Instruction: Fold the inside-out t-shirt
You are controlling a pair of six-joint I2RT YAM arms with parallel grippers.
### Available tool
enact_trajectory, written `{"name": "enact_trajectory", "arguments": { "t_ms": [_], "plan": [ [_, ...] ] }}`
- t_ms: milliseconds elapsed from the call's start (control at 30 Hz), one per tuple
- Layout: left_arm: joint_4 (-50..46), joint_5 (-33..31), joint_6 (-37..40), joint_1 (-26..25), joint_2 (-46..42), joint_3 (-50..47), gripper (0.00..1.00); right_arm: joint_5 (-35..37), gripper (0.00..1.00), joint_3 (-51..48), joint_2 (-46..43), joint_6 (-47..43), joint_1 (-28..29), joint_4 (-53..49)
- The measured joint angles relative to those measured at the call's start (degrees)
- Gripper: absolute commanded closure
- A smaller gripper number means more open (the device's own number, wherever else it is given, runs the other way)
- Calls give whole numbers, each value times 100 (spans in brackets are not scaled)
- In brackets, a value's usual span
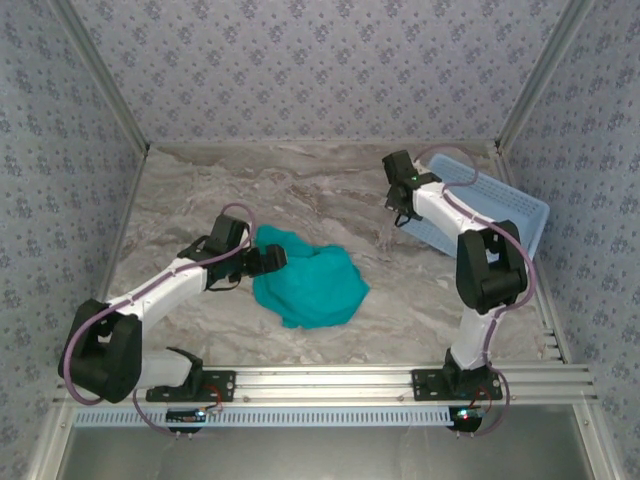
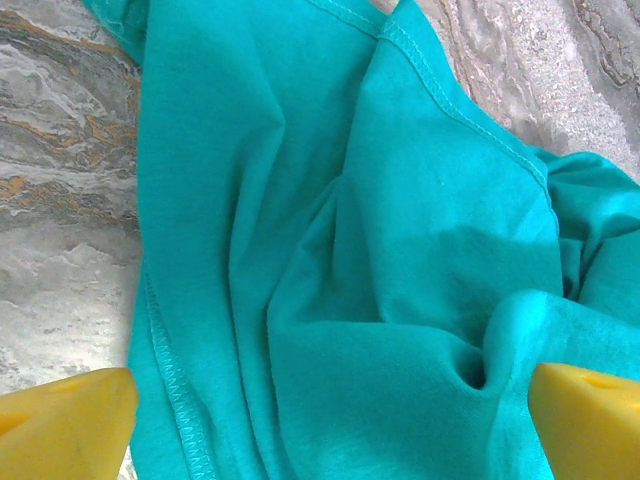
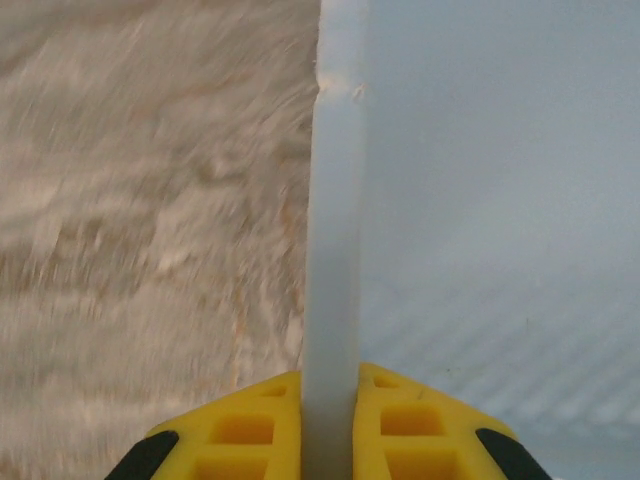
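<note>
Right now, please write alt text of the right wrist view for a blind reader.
The right gripper is shut on the edge of the light blue basket. Blurred marbled table lies to its left, the basket's pale surface to its right.

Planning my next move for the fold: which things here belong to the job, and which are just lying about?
For the job:
- teal t-shirt, crumpled
- left hand, open over the shirt

Lying about:
- light blue basket at the far right, its rim pinched by the shut right hand
</note>
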Motion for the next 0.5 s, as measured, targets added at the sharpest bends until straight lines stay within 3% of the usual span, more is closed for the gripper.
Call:
{"name": "enact_trajectory", "arguments": {
  "t_ms": [200, 300, 400, 433, 500],
  "plan": [
    [-4, 17, -2, 0, -17, 0, 0, 382, 97, 1569, 1086, 1532, -164, -527],
    [0, 17, -2, 0, -46, 0, 0, 437, 88, 2446, 1692, 1978, -367, -732],
    [0, 39, -2, -22, -57, 0, 0, 540, 92, 3134, 2122, 2306, -673, -905],
    [0, 52, -2, -22, -57, 0, 0, 566, 89, 3303, 2218, 2365, -776, -933],
    [-9, 57, -2, -22, -68, 0, 0, 568, 70, 3578, 2371, 2426, -1005, -962]
  ]
}}
